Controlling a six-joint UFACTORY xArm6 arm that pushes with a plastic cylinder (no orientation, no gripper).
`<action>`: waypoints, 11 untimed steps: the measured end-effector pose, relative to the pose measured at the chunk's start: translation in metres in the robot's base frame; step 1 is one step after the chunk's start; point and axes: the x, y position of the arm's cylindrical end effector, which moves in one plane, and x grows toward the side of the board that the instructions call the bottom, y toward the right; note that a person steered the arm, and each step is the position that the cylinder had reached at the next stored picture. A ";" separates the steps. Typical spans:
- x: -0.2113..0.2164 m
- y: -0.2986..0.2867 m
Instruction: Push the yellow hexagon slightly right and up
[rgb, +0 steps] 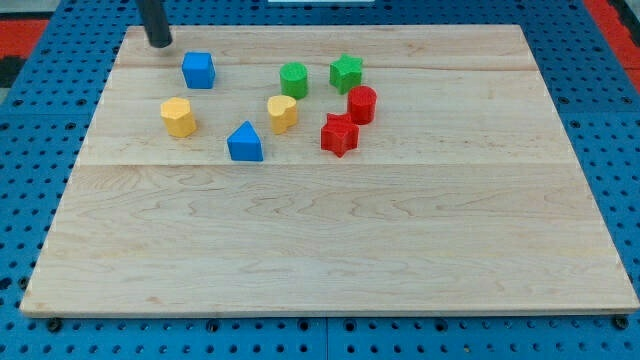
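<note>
Because the rod is cut off by the view's top edge, only its dark lower stretch shows, standing nearly upright with my tip (159, 44) resting on the far left corner of the tabletop (330, 250); it carries no pincer, so there is nothing to call wide, narrow or holding. Just right of my tip and a little nearer sits the blue cube (198, 70), apart from it. Nearer again, on the left, lies the yellow hexagon (178, 116), well apart from my tip and touching nothing. To its right stands the blue triangular block (245, 142), and beyond that a second yellow block (283, 112) whose shape is hard to make out, perhaps a heart. Farther off are the green cylinder (294, 79) and the green star (346, 72). On the right of the cluster, the red cylinder (361, 103) sits just beside the red star (339, 134). All blocks look like matte plastic; the tabletop is pale wooden planks with visible grain, lying on a blue perforated base (600, 90).
</note>
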 end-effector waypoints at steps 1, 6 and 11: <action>0.035 0.027; 0.140 0.005; 0.146 0.121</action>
